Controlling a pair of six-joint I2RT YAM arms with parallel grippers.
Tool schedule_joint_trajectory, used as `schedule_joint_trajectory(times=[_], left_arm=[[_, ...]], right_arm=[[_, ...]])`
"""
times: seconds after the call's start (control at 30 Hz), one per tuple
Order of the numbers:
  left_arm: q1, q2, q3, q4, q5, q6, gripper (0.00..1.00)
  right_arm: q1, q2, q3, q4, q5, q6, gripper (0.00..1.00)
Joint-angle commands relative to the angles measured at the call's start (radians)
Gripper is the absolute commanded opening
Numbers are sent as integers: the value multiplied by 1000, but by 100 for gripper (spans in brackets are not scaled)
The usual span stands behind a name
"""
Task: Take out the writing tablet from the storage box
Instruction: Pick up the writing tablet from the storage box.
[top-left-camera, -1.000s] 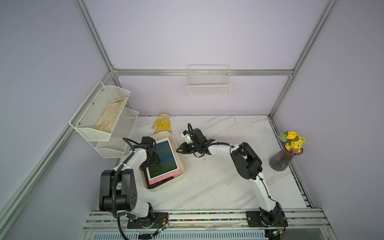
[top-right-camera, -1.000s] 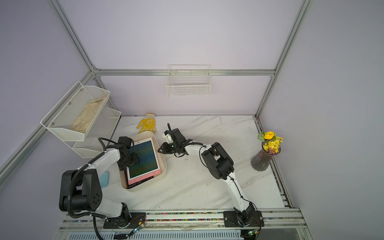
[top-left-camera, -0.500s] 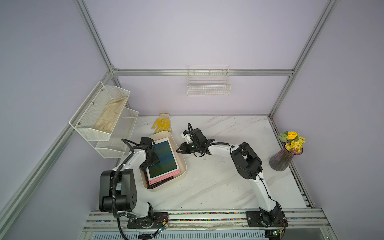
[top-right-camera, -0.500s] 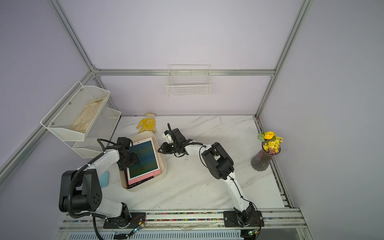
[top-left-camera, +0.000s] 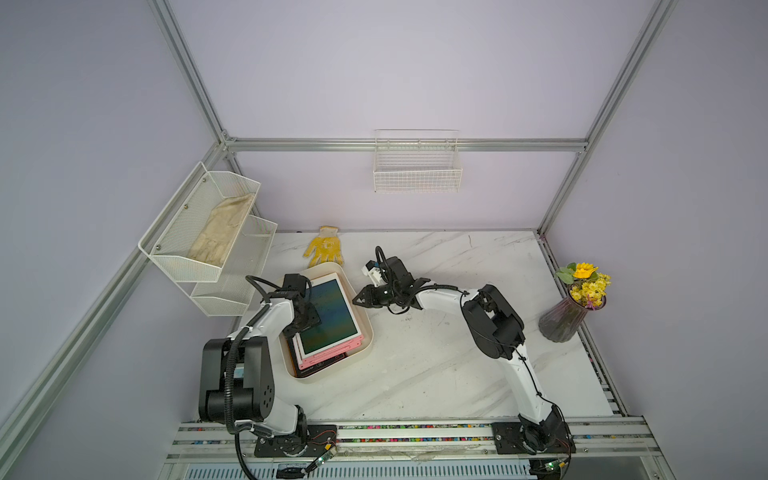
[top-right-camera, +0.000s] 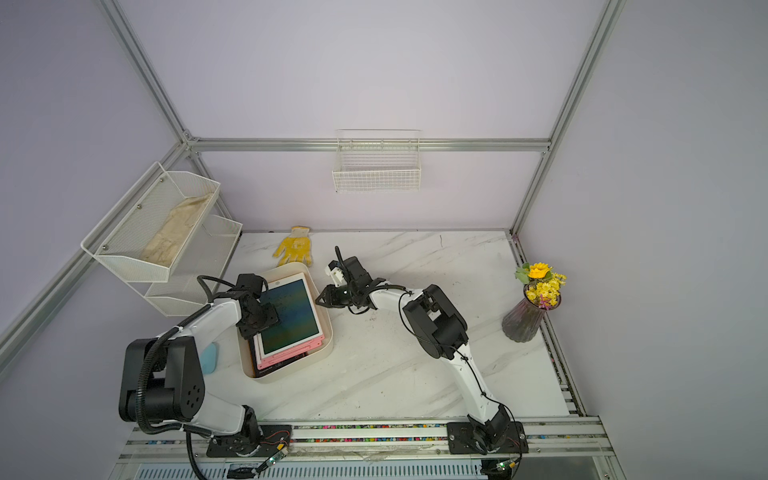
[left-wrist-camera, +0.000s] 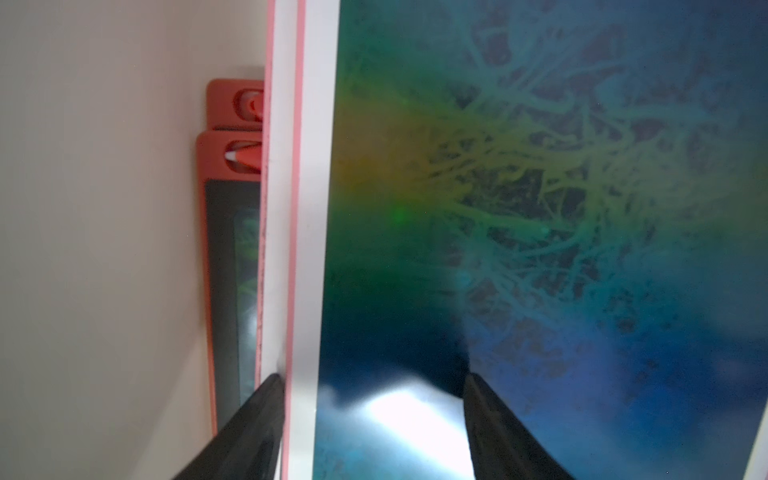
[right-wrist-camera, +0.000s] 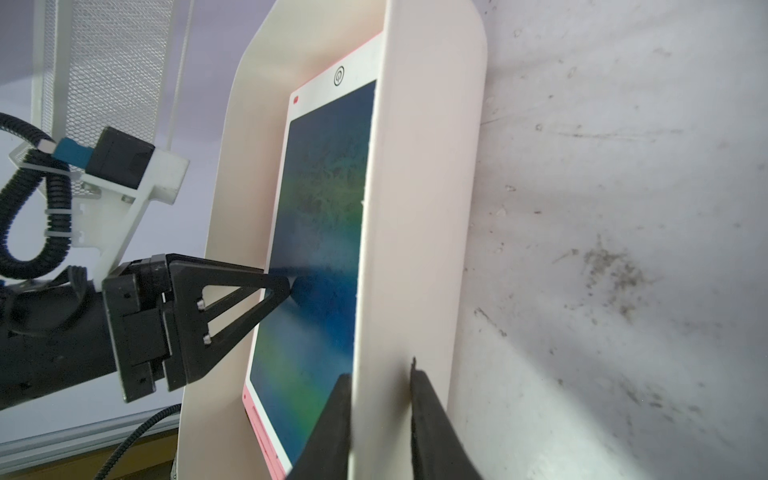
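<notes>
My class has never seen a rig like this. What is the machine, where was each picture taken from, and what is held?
Two white robot arms work at a white marble table. Two pictures look down from overhead; two come from cameras on the arms' wrists. A cream plastic storage box holds stacked tablets, topmost a white-framed writing tablet. The right tool pinches the box's wall. The left tool, open, straddles that tablet's edge. A yellow glove and a purple flower vase also rest on the table.
</notes>
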Motion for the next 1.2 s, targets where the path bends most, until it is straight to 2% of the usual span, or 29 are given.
schedule_joint_trajectory(times=[0.0, 0.33, 0.53, 0.9, 1.17], left_arm=[[-24, 45, -42, -2, 94, 26, 67], [-25, 17, -77, 59, 188, 21, 68], [-26, 28, -81, -5, 78, 0, 69], [-24, 27, -108, 3, 58, -31, 72], [-26, -42, -143, 91, 196, 4, 68]], right_arm=[[2, 34, 10, -19, -46, -15, 25], [9, 61, 36, -43, -40, -12, 24], [13, 63, 40, -42, -40, -8, 23], [15, 81, 69, -63, -22, -8, 23], [16, 81, 79, -77, -13, -8, 23]])
